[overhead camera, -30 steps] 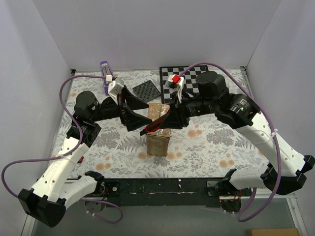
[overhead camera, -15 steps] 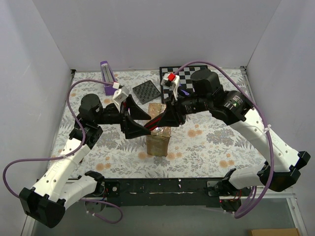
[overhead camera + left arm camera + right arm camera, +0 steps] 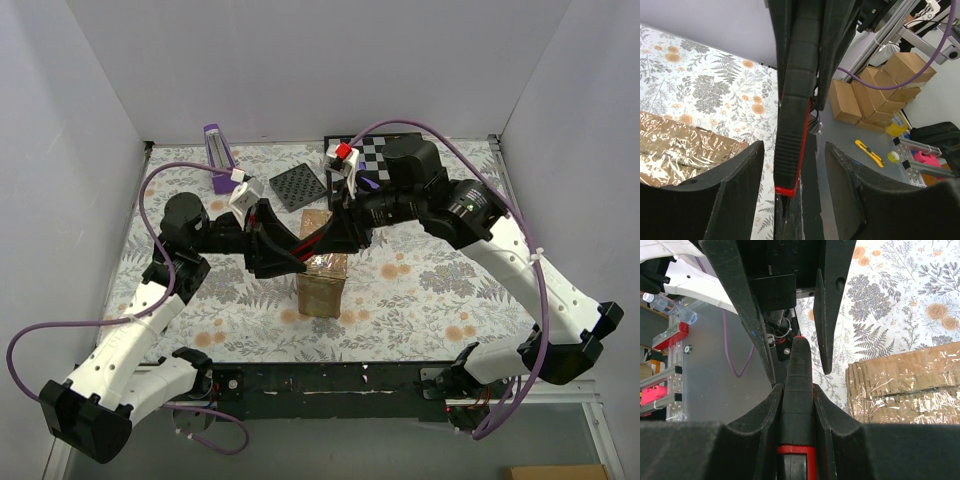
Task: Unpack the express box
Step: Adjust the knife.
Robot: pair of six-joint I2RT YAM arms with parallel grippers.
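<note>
The box (image 3: 322,283) stands near the middle of the floral counter (image 3: 430,290), its top covered in glossy tape; both arms reach in from either side and meet high above it.

The right gripper (image 3: 796,390) is pinching a slim black tool (image 3: 799,365) with red trim, its fingers (image 3: 760,440) pressed against the tool's two sides; the tool runs straight out ahead of it towards the other arm. The left gripper (image 3: 794,150) is spread around the far part of that same tool; in the left wrist view a gap shows on each side between the tool and the fingers (image 3: 735,200), so they do not touch it. In the right wrist view the box sits to the right of the tool and below it, with a dark seam under the crinkled tape.

Behind the arms a chessboard (image 3: 385,150) lies at the far edge of the counter, partly hidden by the right arm; a dark perforated plate (image 3: 298,186) lies just to its left; a purple object (image 3: 215,150) stands near the back wall.
</note>
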